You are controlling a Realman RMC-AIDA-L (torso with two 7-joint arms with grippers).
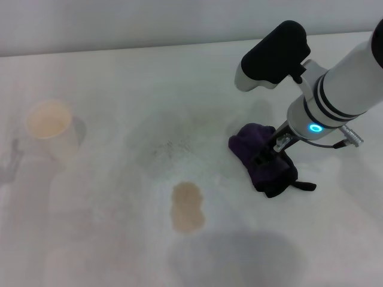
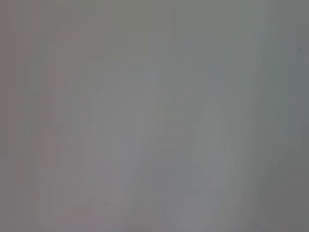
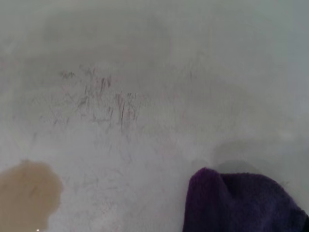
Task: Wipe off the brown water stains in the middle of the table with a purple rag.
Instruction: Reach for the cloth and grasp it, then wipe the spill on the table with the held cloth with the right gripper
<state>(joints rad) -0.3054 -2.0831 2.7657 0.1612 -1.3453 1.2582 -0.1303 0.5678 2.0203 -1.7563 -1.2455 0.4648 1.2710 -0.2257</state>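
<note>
Step in hand: seizing the cloth; the right claw (image 1: 269, 156) is pressing down into the purple rag (image 1: 263, 158) on the bench (image 1: 119, 89); its finger opening cannot be told; the brown water stains (image 1: 187, 207) are lying well apart, leftward and nearer the robot; next move calls for dragging the rag there.

Table (image 1: 119, 78): white, matt, smooth, with faint grey scuffed smudges (image 3: 101, 99) of fine dark scratch-like marks. Brown water stains (image 1: 187, 207): flat, thin, tan liquid film, slightly wet-looking at the edge. Purple rag (image 1: 263, 158): soft, fuzzy cloth, matt, with black edging and a black fabric strap (image 1: 302, 186). Paper cup (image 1: 52, 128): matt white. Right arm casing (image 1: 350, 78): smooth, lightly glossy white plastic with black bands.
</note>
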